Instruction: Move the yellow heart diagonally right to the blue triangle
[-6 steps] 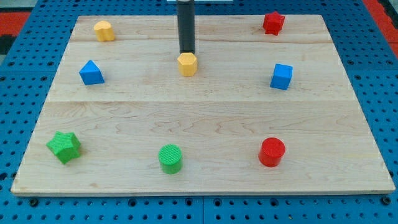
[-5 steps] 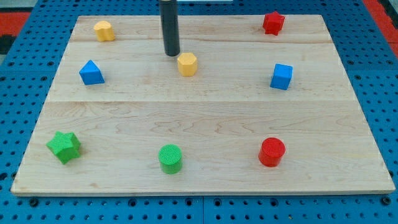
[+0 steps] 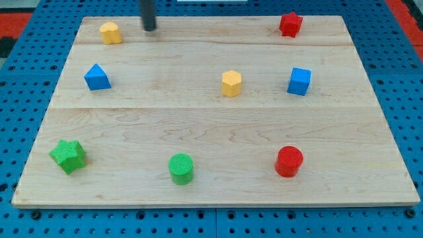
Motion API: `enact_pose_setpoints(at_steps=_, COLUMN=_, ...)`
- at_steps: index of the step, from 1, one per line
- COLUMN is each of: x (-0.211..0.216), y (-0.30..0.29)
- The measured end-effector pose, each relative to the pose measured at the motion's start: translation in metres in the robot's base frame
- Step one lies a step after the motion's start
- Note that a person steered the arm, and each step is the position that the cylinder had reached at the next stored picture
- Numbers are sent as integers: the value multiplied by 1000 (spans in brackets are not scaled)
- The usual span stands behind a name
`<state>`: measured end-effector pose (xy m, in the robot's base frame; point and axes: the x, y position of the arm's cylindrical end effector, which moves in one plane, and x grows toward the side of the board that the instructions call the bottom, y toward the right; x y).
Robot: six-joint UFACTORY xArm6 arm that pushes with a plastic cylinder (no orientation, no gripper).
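The yellow heart (image 3: 110, 32) sits near the board's top left corner. The blue triangle (image 3: 97, 77) lies below it, at the view's left. My tip (image 3: 150, 28) is at the board's top edge, a short way to the right of the yellow heart and not touching it. The rod rises out of the view's top.
A yellow hexagon (image 3: 231, 83) lies right of centre, next to a blue cube (image 3: 299, 80). A red star (image 3: 290, 24) is at top right. A green star (image 3: 68, 155), a green cylinder (image 3: 180, 168) and a red cylinder (image 3: 289, 161) line the bottom of the wooden board (image 3: 218, 132).
My tip has moved up and left, from beside the yellow hexagon to near the yellow heart. The yellow hexagon now lies further right and slightly lower.
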<state>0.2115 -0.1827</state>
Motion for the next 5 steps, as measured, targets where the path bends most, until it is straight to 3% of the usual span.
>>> enact_pose_setpoints(at_steps=1, x=-6, y=-96)
enact_pose_setpoints(at_steps=2, x=29, y=-109)
enact_pose_setpoints(at_steps=3, x=52, y=-56)
enact_pose_setpoints(at_steps=5, x=24, y=-81)
